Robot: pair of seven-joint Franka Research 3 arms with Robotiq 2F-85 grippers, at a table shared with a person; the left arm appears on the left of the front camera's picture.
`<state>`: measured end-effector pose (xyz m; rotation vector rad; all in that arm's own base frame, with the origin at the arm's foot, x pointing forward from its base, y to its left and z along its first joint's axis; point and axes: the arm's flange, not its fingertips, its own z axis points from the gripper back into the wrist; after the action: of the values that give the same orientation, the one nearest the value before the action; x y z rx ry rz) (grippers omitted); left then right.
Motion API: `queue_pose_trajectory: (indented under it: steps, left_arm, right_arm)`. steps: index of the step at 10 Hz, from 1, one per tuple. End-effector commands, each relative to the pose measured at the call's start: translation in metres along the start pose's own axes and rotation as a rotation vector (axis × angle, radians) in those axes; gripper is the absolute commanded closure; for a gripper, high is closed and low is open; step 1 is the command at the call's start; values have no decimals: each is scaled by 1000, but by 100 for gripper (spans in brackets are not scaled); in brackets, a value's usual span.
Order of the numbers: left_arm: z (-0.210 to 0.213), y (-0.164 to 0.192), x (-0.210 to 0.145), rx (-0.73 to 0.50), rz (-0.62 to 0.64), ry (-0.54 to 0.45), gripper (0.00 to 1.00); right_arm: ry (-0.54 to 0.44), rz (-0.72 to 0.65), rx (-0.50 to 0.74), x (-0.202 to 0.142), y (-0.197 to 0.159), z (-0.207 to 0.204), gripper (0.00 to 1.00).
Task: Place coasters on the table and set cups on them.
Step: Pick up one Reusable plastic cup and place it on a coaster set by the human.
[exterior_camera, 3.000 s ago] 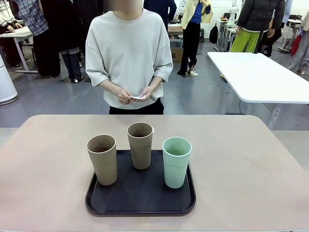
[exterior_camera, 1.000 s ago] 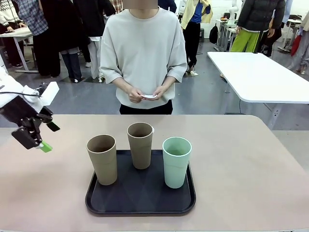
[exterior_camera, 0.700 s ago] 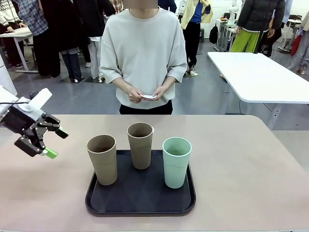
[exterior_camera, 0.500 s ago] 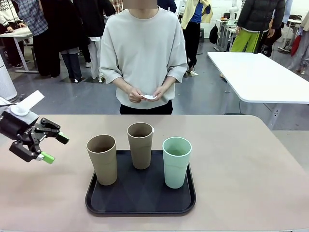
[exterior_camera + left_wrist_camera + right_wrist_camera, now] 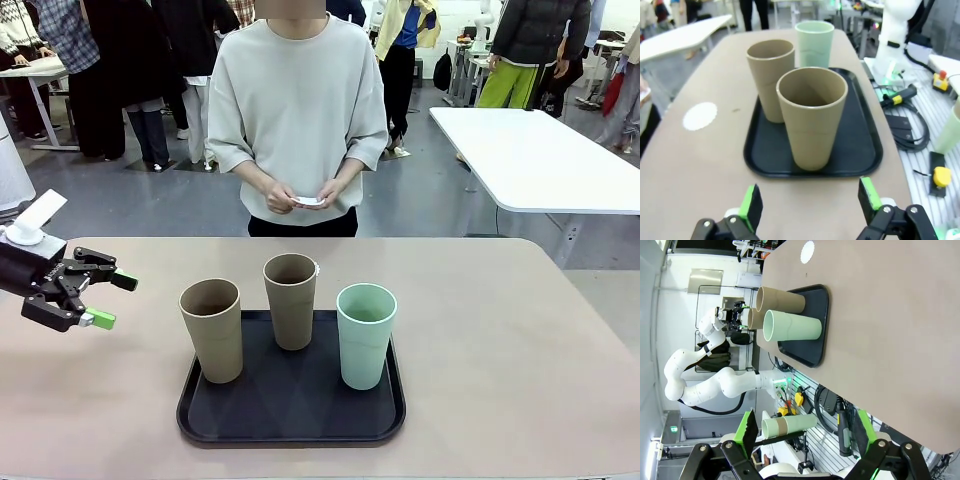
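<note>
Cups lie straight ahead of the left gripper (image 5: 112, 301), whose green-padded fingers are spread wide and hold nothing. It hovers over the table (image 5: 520, 330) and points sideways at the nearer tan cup (image 5: 212, 330). That cup stands upright on the black tray (image 5: 290, 415), its long axis vertical, with the second tan cup (image 5: 291, 300) and the mint cup (image 5: 366, 335) farther along. In the left wrist view the near cup sits between the two pads, so a straight side-on approach looks sufficient. The right gripper (image 5: 806, 430), also spread and empty, sees the cups from well away, so the left arm is nearer. One coaster (image 5: 700, 116) lies on the table beyond the tray, toward the person, whose hands (image 5: 305, 195) pinch something small and white.
</note>
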<state>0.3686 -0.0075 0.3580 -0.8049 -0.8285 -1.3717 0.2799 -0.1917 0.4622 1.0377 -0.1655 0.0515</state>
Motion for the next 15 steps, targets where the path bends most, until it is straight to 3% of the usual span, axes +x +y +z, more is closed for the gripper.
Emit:
queue_pose_trajectory:
  steps: [1,2,3,7,9,15]
  left_arm:
    - [-14,-28,3,2,-57,14,0]
    - [-11,-29,12,-25,-54,60,0]
    - [-2,0,2,-3,-17,11,0]
    - [-3,0,3,-10,-20,28,0]
    - [-11,-3,-2,-56,-117,-79,0]
    - [-56,-6,-21,-47,-152,-148,0]
  right_arm:
    - [-8,2,6,2,1,0,0]
    - [-8,2,6,2,1,0,0]
    - [-8,2,6,2,1,0,0]
    - [-8,2,6,2,1,0,0]
    - [-8,2,6,2,1,0,0]
    - [-8,2,6,2,1,0,0]
